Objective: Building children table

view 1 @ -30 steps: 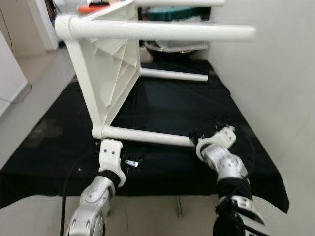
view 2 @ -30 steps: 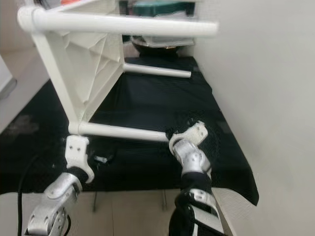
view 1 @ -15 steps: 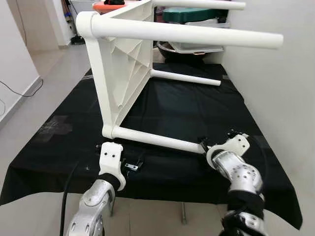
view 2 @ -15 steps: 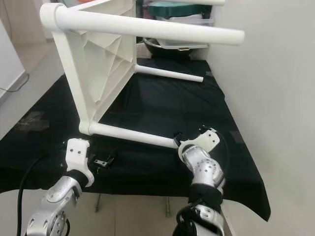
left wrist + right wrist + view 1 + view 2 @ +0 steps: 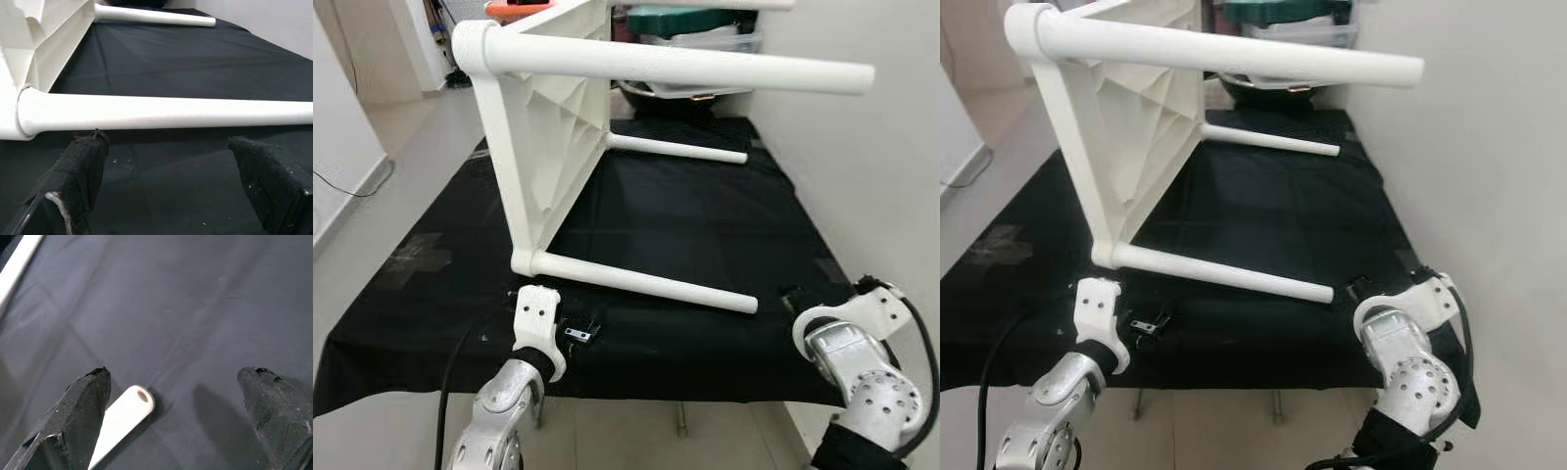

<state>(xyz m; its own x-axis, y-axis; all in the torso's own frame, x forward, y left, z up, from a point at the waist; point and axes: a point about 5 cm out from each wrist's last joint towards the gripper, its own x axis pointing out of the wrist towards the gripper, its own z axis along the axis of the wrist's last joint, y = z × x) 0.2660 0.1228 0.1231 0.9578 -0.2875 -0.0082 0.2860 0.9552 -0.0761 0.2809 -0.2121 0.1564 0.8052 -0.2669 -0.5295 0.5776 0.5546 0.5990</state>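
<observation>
Assembly status: white plastic children's table (image 5: 553,137) lies on its side on the black cloth-covered surface (image 5: 705,211), four tubular legs fitted. Right hand (image 5: 178,423) has released the lower front leg (image 5: 646,282) and withdrawn, fingers spread, beside the leg's free end. Left hand (image 5: 171,183) stays open beneath the leg's socket end. Judgement: leg insertion complete; righting remains.

Home room, tiled floor (image 5: 406,137), storage bins (image 5: 690,24)
</observation>
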